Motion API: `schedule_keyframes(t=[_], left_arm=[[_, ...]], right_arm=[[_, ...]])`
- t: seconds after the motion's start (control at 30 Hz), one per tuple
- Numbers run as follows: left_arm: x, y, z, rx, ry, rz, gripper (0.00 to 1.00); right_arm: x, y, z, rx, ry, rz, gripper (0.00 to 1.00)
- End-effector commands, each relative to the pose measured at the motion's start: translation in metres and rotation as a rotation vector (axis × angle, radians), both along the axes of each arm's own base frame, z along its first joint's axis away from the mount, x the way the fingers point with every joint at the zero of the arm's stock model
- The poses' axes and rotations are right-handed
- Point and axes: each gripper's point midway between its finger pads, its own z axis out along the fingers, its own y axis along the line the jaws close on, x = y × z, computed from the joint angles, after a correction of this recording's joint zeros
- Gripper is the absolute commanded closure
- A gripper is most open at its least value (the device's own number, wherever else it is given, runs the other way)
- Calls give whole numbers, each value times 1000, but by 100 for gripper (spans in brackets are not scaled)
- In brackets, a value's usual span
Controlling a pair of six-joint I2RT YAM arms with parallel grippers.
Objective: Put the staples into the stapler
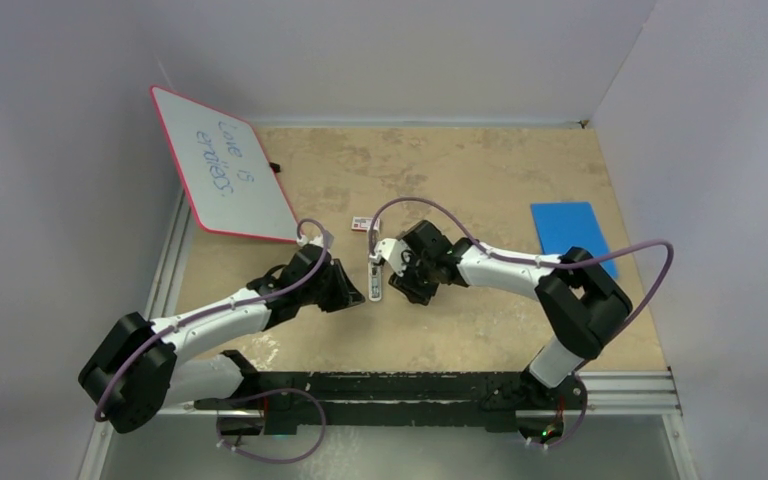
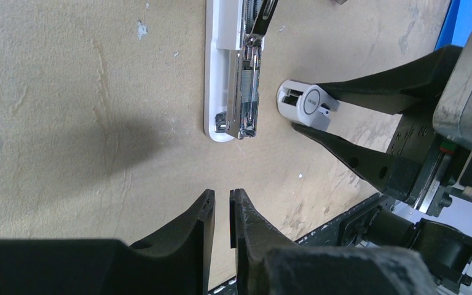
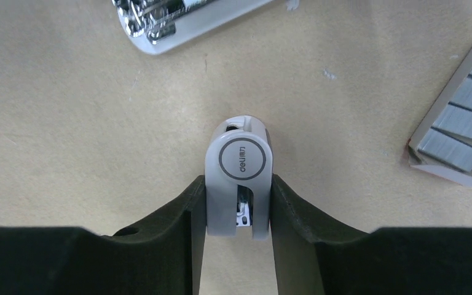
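Have a small white piece, separate from the stapler, between right fingers (image 3: pixel 166 239).

A mottled tan tabletop (image 1: pixel 480 170) is enclosed by a plain pale left wall (image 1: pixel 50 200), far wall (image 1: pixel 390 50) and right wall (image 1: pixel 720 150). A red-edged whiteboard (image 1: pixel 222 165) with blue handwriting is propped at the far left. A blue sheet (image 1: pixel 566 225) is laid flat at the right, and a metal rail (image 1: pixel 620 385) is fixed along the near edge
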Motion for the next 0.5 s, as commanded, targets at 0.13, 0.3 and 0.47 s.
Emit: schedule_keyframes(t=[0.13,0.3,0.47], left_arm=[[8,-1,12,-19,-62,-10,85],[9,1,17,-13,-80,0,85],[10,5,21,-5,-98,7,85]], right_arm=[[0,29,16,107,177,-103,45],[-11,38,3,115,349,-163,42],[-16,45,3,168,388,-227,40]])
